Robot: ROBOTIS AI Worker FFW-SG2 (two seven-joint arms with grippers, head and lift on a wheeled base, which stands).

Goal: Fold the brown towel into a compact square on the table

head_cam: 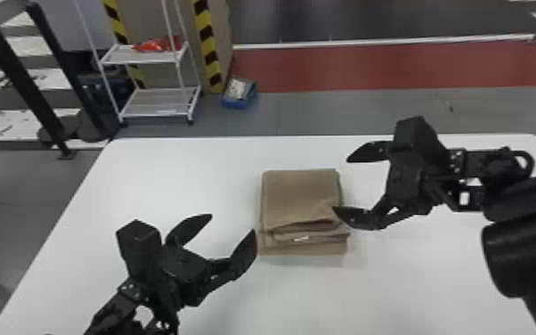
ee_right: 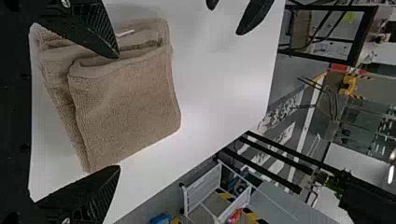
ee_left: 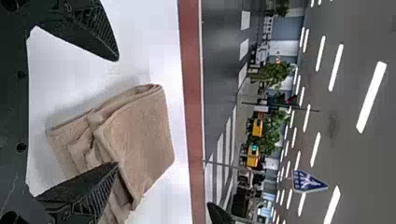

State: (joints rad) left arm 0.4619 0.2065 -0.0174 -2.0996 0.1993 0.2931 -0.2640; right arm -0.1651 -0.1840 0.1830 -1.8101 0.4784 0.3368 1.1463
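Observation:
The brown towel lies folded into a layered, roughly square stack on the white table, its lower layers sticking out on the near side with a small white tag. My left gripper stands open at the towel's left near side. Above the towel's right side is my right gripper, also open, one fingertip over the towel's edge. In the left wrist view the towel lies beyond the open left gripper. The right wrist view has the towel between and beyond the spread fingers of the right gripper.
The white table extends around the towel on all sides. Past its far edge stand a white shelf cart with a red item on it, striped yellow-black posts and a blue box on the floor.

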